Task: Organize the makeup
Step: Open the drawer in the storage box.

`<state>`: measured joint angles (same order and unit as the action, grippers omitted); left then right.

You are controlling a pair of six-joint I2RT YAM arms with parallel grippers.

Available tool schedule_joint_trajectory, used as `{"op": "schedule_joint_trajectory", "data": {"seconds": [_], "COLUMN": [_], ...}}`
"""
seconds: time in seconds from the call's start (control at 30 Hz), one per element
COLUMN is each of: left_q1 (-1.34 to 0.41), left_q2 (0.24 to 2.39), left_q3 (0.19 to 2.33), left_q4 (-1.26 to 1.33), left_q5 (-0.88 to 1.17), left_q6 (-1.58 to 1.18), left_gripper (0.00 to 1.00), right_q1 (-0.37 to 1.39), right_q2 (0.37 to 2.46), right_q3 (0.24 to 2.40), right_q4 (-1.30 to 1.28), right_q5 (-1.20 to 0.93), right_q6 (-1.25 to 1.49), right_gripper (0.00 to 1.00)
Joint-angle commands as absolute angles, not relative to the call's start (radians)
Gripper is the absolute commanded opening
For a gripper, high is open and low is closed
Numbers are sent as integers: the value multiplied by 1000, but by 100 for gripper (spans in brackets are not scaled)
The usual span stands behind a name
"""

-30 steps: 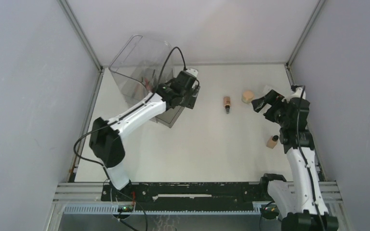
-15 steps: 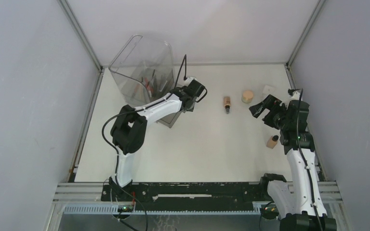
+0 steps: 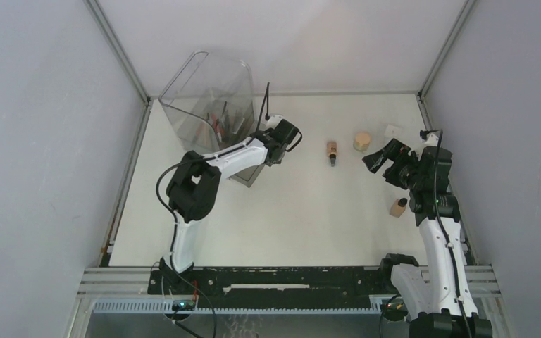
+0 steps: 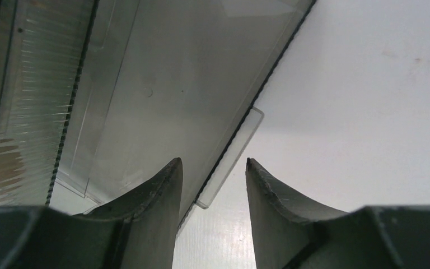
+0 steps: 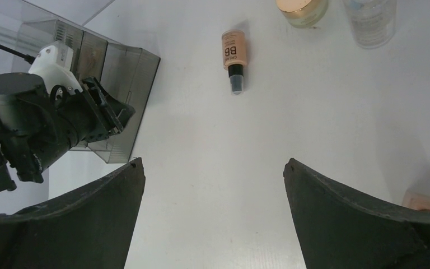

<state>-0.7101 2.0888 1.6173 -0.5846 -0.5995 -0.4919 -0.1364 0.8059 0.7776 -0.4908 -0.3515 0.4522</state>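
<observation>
Red pencils and dark brushes [image 3: 220, 121] stand inside the clear organizer [image 3: 204, 98] at the back left. My left gripper [image 3: 273, 149] [image 4: 213, 162] sits at its front right corner, jaws half apart astride the drawer's clear tab [image 4: 230, 152], with a gap showing on both sides. A tan bottle [image 3: 332, 151] [image 5: 233, 55] lies on the table. A jar [image 3: 361, 141] [image 5: 302, 8] stands to its right. My right gripper [image 3: 378, 159] [image 5: 213, 162] hovers wide open over bare table, holding nothing. A beige bottle [image 3: 398, 207] [image 5: 425, 200] lies by the right arm.
A small clear bottle [image 3: 392, 130] [image 5: 370, 20] stands near the back right corner. The organizer's lid [image 3: 201, 74] is tipped up towards the back wall. Grey walls close in the white table [image 3: 289, 218] on the left, back and right.
My left gripper has come down at the organizer's front corner, and its jaws have narrowed. The left elbow has swung inward. My right gripper has shifted slightly left and down.
</observation>
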Motion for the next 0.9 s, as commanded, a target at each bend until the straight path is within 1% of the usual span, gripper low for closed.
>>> {"op": "schedule_joint_trajectory", "data": {"seconds": [0.0,0.13,0.27,0.4,0.47,0.57,0.87], "left_q1": [-689,-689,-689,-689,-689,-690,-712], "left_q2": [2097,2090,2077,2058,2056,2053,2038], "left_q3": [1582,1549,1528,1519,1526,1545,1582], "left_q4": [-555,-550,-550,-548,-547,-546,-539], "left_q5": [-603,-602,-617,-636,-626,-610,-574], "left_q6": [-503,-515,-548,-588,-598,-604,-597], "left_gripper": [48,38,34,26,24,18,17], "right_q1": [-140,-140,-141,-140,-141,-140,-139], "right_q2": [803,807,814,818,821,823,837], "right_q3": [774,766,763,762,760,754,749], "right_q4": [-461,-450,-441,-442,-439,-434,-428], "right_q5": [-370,-379,-395,-404,-410,-425,-438], "right_q6": [462,472,479,478,478,480,480], "right_gripper": [100,100,100,100,100,100,100]}}
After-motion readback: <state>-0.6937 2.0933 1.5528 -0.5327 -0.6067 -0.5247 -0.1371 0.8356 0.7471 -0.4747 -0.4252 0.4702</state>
